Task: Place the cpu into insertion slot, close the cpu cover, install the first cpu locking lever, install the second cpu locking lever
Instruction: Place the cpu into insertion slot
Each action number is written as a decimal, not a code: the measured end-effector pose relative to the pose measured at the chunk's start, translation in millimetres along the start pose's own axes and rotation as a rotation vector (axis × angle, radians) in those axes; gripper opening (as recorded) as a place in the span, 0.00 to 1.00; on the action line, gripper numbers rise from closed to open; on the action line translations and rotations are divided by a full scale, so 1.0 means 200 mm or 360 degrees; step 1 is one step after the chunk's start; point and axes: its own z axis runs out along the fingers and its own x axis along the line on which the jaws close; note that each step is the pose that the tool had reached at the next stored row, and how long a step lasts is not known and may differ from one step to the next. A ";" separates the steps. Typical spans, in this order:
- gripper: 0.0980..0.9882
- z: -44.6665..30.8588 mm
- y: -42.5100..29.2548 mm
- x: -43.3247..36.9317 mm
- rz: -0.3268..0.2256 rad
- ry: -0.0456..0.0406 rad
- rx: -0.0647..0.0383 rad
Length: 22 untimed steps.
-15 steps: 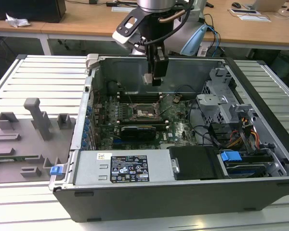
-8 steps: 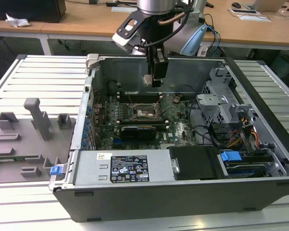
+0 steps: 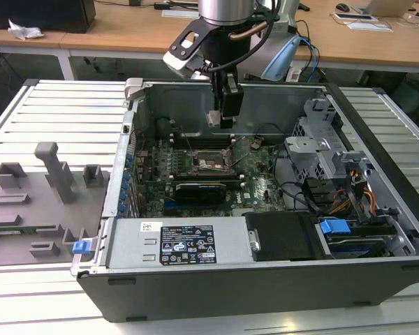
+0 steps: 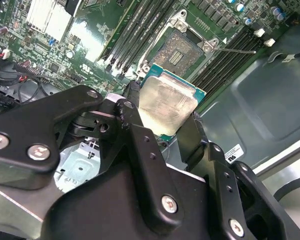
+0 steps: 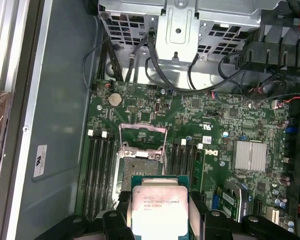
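Note:
In the exterior view my gripper hangs inside the open computer case, above the motherboard. It is shut on the cpu, a flat square chip with a silvery top, gripped by two opposite edges between the black fingers. In the first wrist view the cpu hovers just short of the insertion slot, apart from it. The insertion slot lies uncovered, its dark centre bare. The cpu cover stands swung up behind the slot. A thin wire locking lever sticks out beside the slot.
Memory slots flank the socket on both sides. A black graphics card lies in front, with the power supply nearer the camera. The drive cage and cables stand at the exterior view's right. A grey fixture sits outside the case.

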 end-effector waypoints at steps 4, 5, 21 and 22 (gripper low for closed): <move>0.50 0.012 -0.001 0.000 0.0000 0.0000 0.0000; 0.50 0.016 -0.002 0.000 0.0000 0.0000 0.0000; 0.50 0.063 -0.009 -0.001 0.0001 0.0000 0.0000; 0.50 0.067 -0.009 -0.001 0.0001 0.0000 0.0000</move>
